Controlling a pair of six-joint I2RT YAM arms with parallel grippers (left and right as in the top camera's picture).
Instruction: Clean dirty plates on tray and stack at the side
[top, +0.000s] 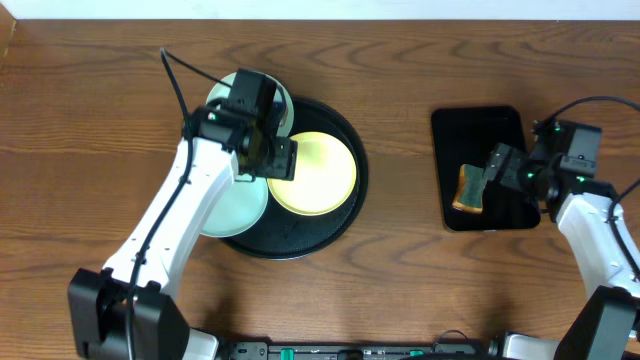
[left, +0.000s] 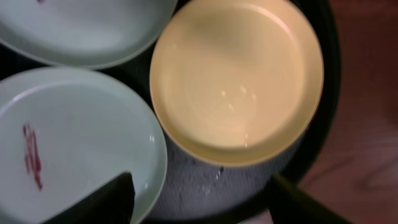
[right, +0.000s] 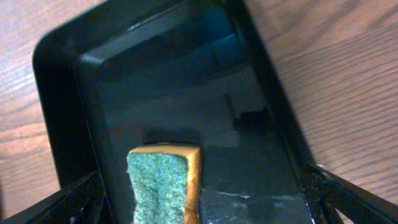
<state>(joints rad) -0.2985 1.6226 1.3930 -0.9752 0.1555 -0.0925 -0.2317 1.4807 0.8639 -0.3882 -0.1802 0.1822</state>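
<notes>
On the round black tray (top: 300, 240) lie three plates. The pale yellow plate (top: 313, 173) (left: 236, 74) is on its right half and looks clean. A mint plate (top: 235, 208) (left: 68, 143) with a reddish smear hangs over the tray's left edge. Another mint plate (top: 218, 95) (left: 81, 31) at the back is mostly hidden under my left arm. My left gripper (top: 275, 158) (left: 202, 208) hovers open over the tray (left: 205, 183) between the plates, holding nothing. My right gripper (top: 492, 180) (right: 205, 205) is open.
A black rectangular tray (top: 480, 130) (right: 186, 81) sits at the right. In it lies a green-topped yellow sponge (top: 468, 188) (right: 165, 183), below the right gripper's spread fingers but not gripped. Wooden tabletop surrounds both trays.
</notes>
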